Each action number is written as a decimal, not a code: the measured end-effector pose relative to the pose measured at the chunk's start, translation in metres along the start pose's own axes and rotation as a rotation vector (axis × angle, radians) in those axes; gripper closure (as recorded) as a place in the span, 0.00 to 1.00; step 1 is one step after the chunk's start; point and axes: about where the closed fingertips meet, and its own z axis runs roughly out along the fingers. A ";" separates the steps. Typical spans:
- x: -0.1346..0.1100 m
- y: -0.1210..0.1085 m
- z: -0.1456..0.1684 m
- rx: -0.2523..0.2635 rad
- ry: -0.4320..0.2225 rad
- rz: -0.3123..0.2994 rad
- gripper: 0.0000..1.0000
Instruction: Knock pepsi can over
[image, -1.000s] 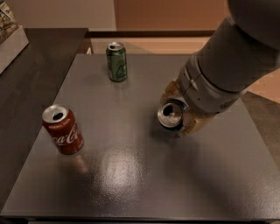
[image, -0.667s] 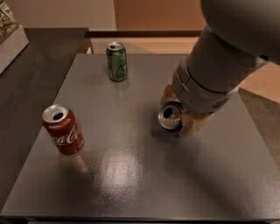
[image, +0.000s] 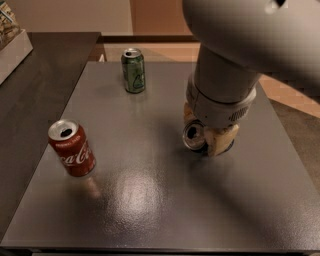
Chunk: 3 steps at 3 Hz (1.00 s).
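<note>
Nearest on the grey tabletop (image: 150, 200), toward its left side, a red Coca-Cola can (image: 72, 148) stands with its opened top showing. Farther in, right of centre, the pepsi can (image: 193, 136) sits under the arm (image: 225, 75), only its silver top and a sliver of dark body visible. The end effector (image: 204, 131) is right at this can, its tan parts flanking it; whether it is spread or clamped cannot be told. Beyond, a green can (image: 134, 71) stands upright near the far edge.
</note>
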 end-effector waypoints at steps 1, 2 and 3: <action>0.000 0.000 0.010 -0.048 0.043 -0.031 0.36; -0.001 0.001 0.020 -0.080 0.069 -0.054 0.13; -0.002 0.000 0.018 -0.072 0.073 -0.055 0.00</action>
